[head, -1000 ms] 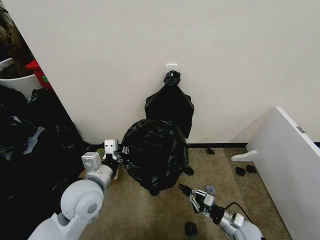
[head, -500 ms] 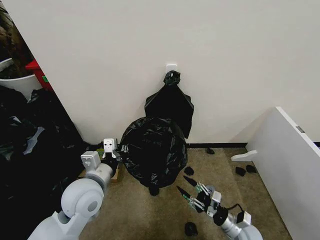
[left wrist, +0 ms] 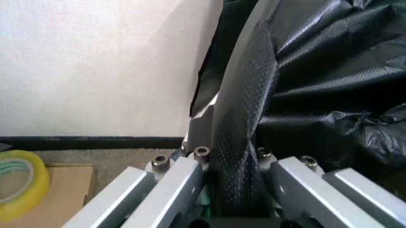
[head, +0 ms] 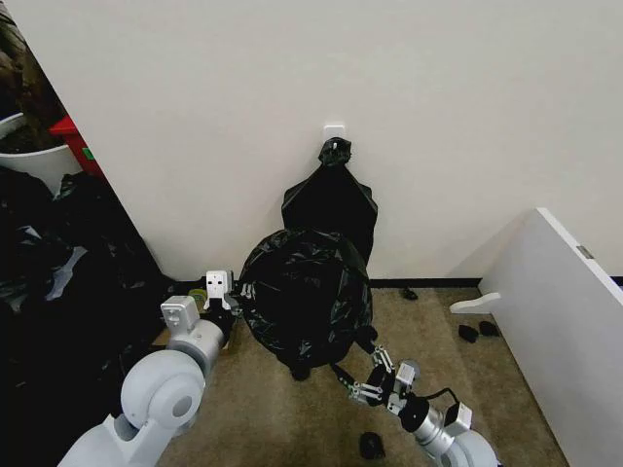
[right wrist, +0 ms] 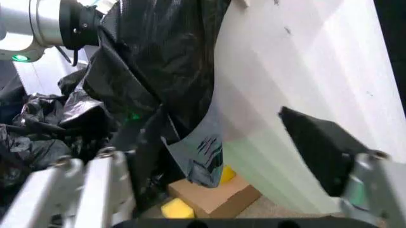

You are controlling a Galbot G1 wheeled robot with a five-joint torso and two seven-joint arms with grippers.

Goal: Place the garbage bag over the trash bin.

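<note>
**Supervisor:** What have you got, starting from the left?

**Operator:** Far left on my head camera I see a big heap of black plastic sheeting (head: 58, 282), with a white tub of dark foliage (head: 29, 161) behind it. Next comes my left gripper (head: 226, 304), down by the wall. On its wrist camera the fingers (left wrist: 166, 190) are clamped on a stretched fold of the thin glossy black plastic garbage bag (left wrist: 244, 142). A roll of yellow tape (left wrist: 19, 183) lies on a flat piece of brown cardboard (left wrist: 60, 187) just beside it.

**Supervisor:** And the bag itself?

**Operator:** The garbage bag (head: 304, 292) sits in the middle of the floor against the wall, draped over the round cream-white plastic trash bin. From the head camera the plastic hides the bin entirely. My right wrist camera shows the bin's smooth pale side (right wrist: 298, 109) bare where the bag (right wrist: 159, 71) hangs beside it.

**Supervisor:** Right arm?

**Operator:** My right gripper (head: 352, 372) is low at the bag's lower right edge, fingers spread apart. On its wrist camera they stand beside the bin wall, holding nothing that I can see. Above the bag, a knot-topped bunch of black bags (head: 331, 199) hangs on the wall. A white panel (head: 555, 321) stands far right.
</note>
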